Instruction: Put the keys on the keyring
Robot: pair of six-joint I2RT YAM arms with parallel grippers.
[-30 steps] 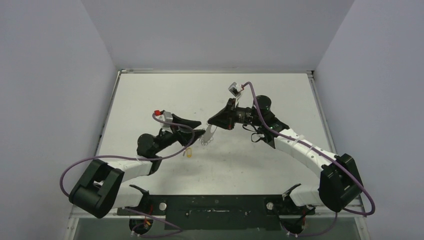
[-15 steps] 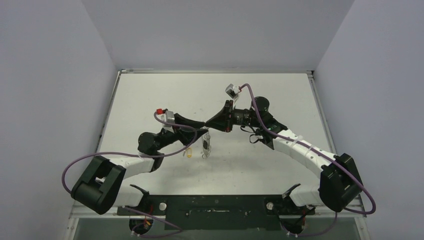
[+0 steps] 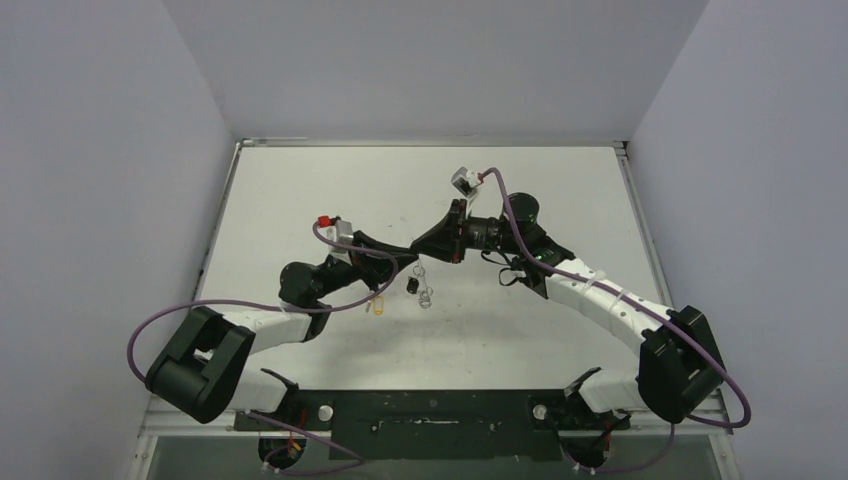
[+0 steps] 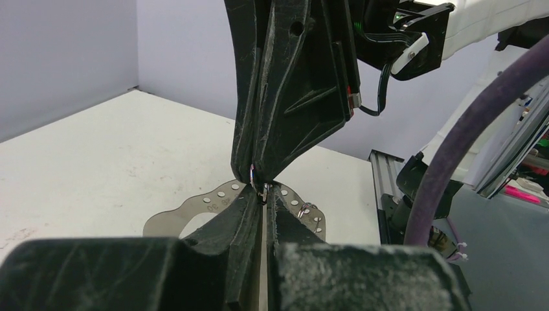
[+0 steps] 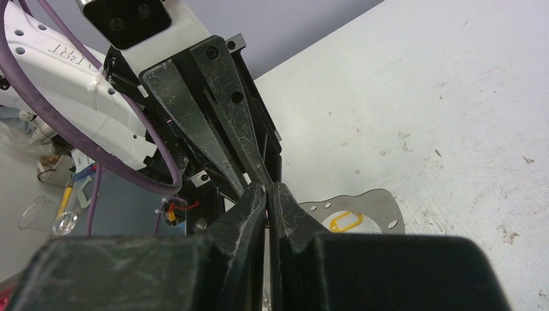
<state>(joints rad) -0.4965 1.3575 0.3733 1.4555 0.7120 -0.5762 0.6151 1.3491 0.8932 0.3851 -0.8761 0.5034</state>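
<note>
Silvery keyring (image 3: pixel 424 292) hung just beneath the left hand (image 4: pixel 262 196) and right hand (image 5: pixel 267 190), both pinched shut on it, tip against tip.

white table (image 3: pixel 300 190) with a yellow-headed key (image 3: pixel 377 307) lying on it.

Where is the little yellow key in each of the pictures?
Top view: the yellow key lies on the table, left of centre, just nearer than the left tool.
Left wrist: not visible.
Right wrist: low down, just right of the right tool.
Landmark: the two tools meet tip to tip in every view.
</note>
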